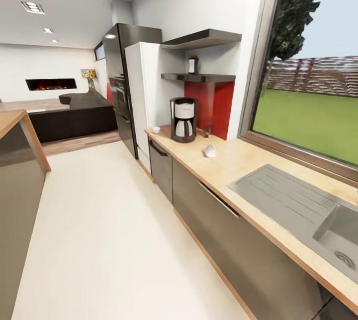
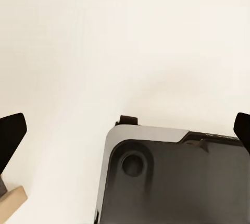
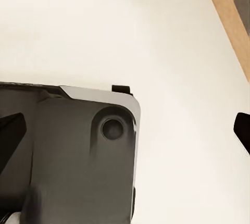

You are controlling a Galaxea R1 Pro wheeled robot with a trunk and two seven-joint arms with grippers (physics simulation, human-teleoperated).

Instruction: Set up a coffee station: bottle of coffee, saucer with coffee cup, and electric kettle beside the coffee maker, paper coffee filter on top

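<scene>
Above the pale floor [image 2: 78, 36], left gripper [image 2: 125, 130] and right gripper [image 3: 127, 130] pointing down, jaws spread empty, over the robot's dark base [image 3: 67, 156], coffee maker [image 1: 183, 119] on the countertop [image 1: 238, 161].

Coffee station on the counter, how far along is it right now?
Done: the coffee maker stands on the countertop. In hand: nothing; both grippers hang open over the floor. Left: the bottle of coffee sits on the kitchen shelf; filter, saucer with cup, and kettle are unplaced.

Bright daylight floods in from the window [image 1: 308, 106]; frame edges stretch, and far details look soft.
</scene>
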